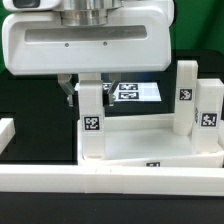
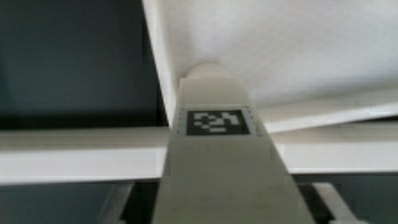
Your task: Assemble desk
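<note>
Left of centre in the exterior view, an upright desk leg (image 1: 91, 122), long axis vertical, is clamped by the gripper (image 1: 84, 88) at the desk top's near left corner.

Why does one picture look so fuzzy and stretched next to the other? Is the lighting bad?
In the wrist view, the white leg sits so close to the lens that it looks stretched into a wedge, and its tag is soft and blurred. In the exterior view, light is even; the legs and desk top are fairly sharp, though the bright white plastic washes out against the dark table.
</note>
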Robot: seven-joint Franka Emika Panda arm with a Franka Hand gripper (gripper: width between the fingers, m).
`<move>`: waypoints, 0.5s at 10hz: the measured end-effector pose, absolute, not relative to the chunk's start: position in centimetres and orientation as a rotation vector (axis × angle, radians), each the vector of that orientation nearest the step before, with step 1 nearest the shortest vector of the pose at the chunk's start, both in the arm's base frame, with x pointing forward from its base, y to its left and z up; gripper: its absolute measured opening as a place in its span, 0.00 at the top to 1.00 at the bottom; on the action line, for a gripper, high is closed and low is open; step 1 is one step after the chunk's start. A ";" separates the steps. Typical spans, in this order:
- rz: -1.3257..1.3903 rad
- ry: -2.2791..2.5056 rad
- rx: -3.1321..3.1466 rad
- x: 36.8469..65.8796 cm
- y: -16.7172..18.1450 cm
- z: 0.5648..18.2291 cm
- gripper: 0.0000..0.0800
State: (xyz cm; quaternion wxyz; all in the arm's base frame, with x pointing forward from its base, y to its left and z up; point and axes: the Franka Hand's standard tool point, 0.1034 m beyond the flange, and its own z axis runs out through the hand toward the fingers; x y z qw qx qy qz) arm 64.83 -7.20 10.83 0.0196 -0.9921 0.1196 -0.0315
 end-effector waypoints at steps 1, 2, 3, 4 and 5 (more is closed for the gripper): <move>-0.093 0.572 -3.043 64.8 -7.3 10.8 0.64; -0.090 0.697 -3.014 64.9 -7.3 10.8 0.64; -0.081 0.870 -2.966 64.9 -7.4 10.8 0.64; -0.069 1.049 -2.906 64.9 -7.5 10.7 0.64; -0.066 1.147 -2.867 64.9 -7.5 10.7 0.64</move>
